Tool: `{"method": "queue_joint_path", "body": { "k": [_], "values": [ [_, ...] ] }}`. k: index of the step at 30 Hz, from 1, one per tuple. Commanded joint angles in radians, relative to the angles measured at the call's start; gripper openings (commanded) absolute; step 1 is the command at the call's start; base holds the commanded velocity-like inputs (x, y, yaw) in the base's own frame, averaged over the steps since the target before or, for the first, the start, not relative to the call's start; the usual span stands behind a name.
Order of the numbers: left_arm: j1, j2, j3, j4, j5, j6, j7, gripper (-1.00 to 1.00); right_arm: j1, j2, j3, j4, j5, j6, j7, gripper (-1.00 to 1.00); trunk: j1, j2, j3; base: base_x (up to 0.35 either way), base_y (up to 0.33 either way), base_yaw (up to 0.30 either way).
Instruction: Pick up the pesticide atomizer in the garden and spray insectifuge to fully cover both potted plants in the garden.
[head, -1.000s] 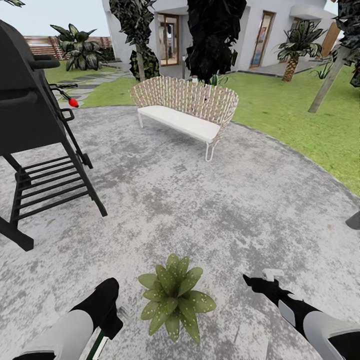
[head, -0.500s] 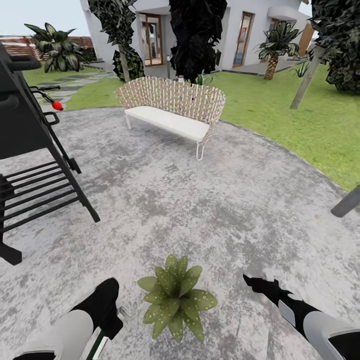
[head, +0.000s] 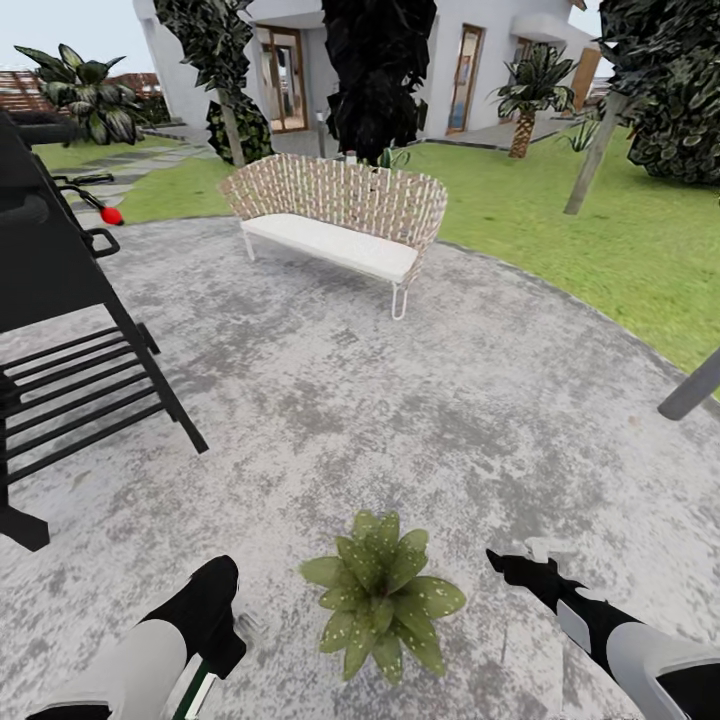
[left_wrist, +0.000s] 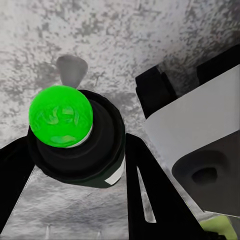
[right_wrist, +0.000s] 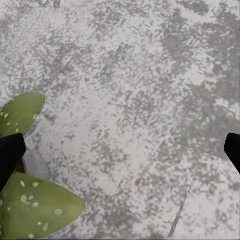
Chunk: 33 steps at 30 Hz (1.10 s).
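One potted plant (head: 385, 592), a low rosette of green leaves dotted with pale specks, sits on the grey patio just in front of me, between my two arms; its pot is hidden under the leaves. My left gripper (head: 222, 648) hangs to its left, shut on the pesticide atomizer (head: 198, 690), a dark-green bottle with a white label. Along the left wrist view, the atomizer (left_wrist: 75, 145) is a dark round body with a bright green dot on top, black fingers (left_wrist: 150, 195) against its sides. My right gripper (head: 520, 570) is open to the plant's right; speckled leaves (right_wrist: 35, 207) lie beside one fingertip.
A black grill on a stand (head: 70, 330) fills the left side. A wicker bench (head: 335, 215) with a white seat stands at the patio's far edge. Lawn (head: 600, 230), trees and a white house lie beyond. A slanted grey pole (head: 690, 388) cuts in at the right edge.
The whole picture has shifted, so the camera moved: bench and grill slid left, the plant sits further right. Both arms keep their pose, the left still shut on the atomizer.
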Motion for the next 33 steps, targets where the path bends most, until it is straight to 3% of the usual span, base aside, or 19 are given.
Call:
{"method": "queue_joint_path", "body": {
  "k": [1,9,18,23,33],
  "values": [
    [0.000,-0.001,0.003,-0.002,-0.011,0.001,-0.009,-1.00,-0.001,0.000,0.008,0.002,-0.011,-0.003,0.005,1.00,0.000,0.000,-0.001,0.000,0.295,-0.078],
    [0.000,-0.001,0.003,-0.002,-0.011,0.001,-0.009,-1.00,-0.001,0.000,0.008,0.002,-0.011,-0.003,0.004,1.00,0.000,0.000,-0.006,0.000,0.243,-0.161],
    [0.000,-0.002,0.003,-0.044,-0.011,0.001,-0.010,-1.00,-0.001,-0.003,0.008,0.002,-0.011,-0.003,0.005,1.00,0.000,0.000,-0.014,0.000,0.017,-0.190],
    [0.000,-0.003,0.003,-0.067,-0.010,0.001,-0.011,-1.00,-0.001,-0.029,0.008,0.002,-0.011,-0.003,0.005,1.00,0.000,0.000,-0.018,0.000,0.000,-0.190],
    [-0.007,-0.008,0.003,-0.069,-0.010,0.002,-0.011,-1.00,-0.001,-0.032,0.008,0.002,-0.011,-0.003,0.005,1.00,0.000,0.000,-0.027,0.000,0.000,-0.176]
  ]
}}
